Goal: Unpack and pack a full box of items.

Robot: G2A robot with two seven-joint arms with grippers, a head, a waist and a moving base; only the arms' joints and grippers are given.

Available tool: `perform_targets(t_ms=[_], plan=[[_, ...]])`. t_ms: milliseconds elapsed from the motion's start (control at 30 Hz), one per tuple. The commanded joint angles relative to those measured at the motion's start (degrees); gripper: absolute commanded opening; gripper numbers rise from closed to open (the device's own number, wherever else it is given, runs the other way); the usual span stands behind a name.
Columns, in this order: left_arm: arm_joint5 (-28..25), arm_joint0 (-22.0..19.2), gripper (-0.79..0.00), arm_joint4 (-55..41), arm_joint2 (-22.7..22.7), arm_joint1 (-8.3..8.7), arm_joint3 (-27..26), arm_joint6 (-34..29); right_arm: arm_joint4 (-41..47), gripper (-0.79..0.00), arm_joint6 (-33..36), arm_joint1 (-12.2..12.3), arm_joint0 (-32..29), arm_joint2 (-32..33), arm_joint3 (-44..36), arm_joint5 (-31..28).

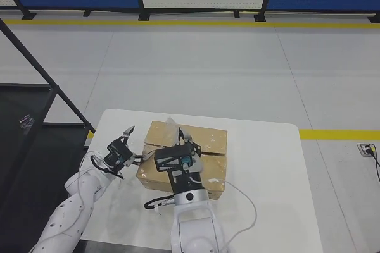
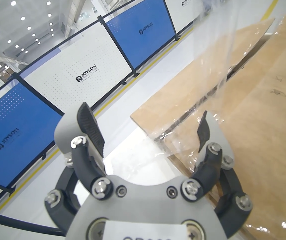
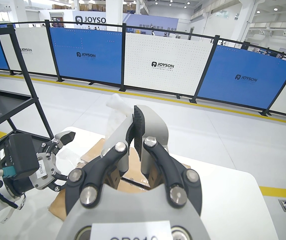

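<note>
Right end effector (image 3: 134,117) pinches clear film (image 3: 116,104) above the cardboard box (image 1: 209,142). Left end effector (image 2: 144,111) is spread wide at the box's edge.

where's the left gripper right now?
Top view: left gripper, open, at the cardboard box's left end near the table's left edge; right gripper, gripping clear film, over the box beside it.

An industrial hall, shown by pegboard fence panels (image 3: 168,63), a yellow floor line (image 1: 345,134) and ceiling lights (image 2: 13,3).
</note>
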Motion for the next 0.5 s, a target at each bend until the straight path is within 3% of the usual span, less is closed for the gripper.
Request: perform_targets(t_ms=[0,467], plan=[[-0.2,-0.2,0.0,-0.4,0.2,-0.06,0.1,0.0,-1.0,-0.785,1.4,-0.2,0.4,0.6,0.8,0.5],[-3.8,-1.9,0.0,-1.6,1.3,-0.18,-0.7,0.5,-4.0,-0.785,8.6,-1.2,2.3,6.5,5.7,1.0]])
